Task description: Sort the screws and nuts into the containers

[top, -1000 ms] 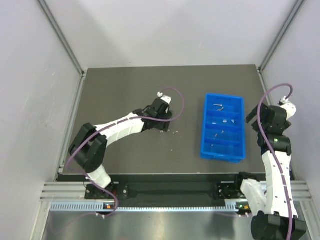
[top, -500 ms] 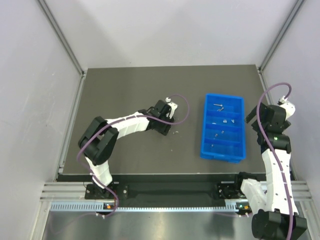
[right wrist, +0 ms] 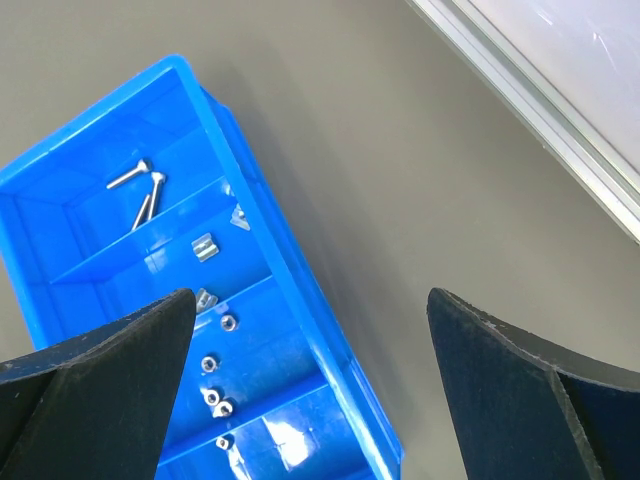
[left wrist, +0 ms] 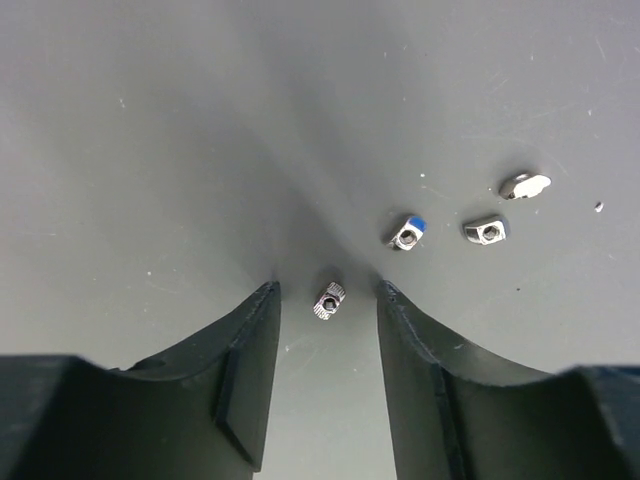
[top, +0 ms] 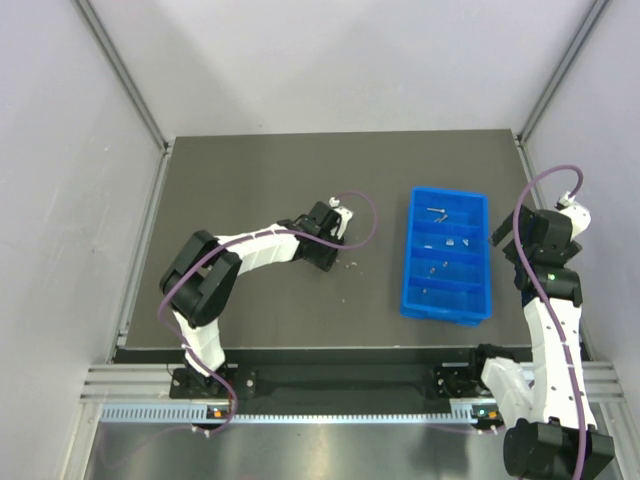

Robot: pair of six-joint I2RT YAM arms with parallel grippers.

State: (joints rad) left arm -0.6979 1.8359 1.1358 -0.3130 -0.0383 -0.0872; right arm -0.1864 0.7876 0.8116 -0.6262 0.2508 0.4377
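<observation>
Left end effector (left wrist: pixel 328 292), spread open, straddles a tiny silvery metal nut (left wrist: pixel 329 300) on the dark tabletop (left wrist: pixel 150 150), left of the bright blue compartmented plastic tray (top: pixel 445 315); right end effector (right wrist: pixel 310 296) gapes beside that tray.

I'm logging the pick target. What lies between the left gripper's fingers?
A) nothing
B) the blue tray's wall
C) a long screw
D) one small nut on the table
D: in the left wrist view one nut lies on the table between the fingers of the open left gripper, touching neither.
</observation>
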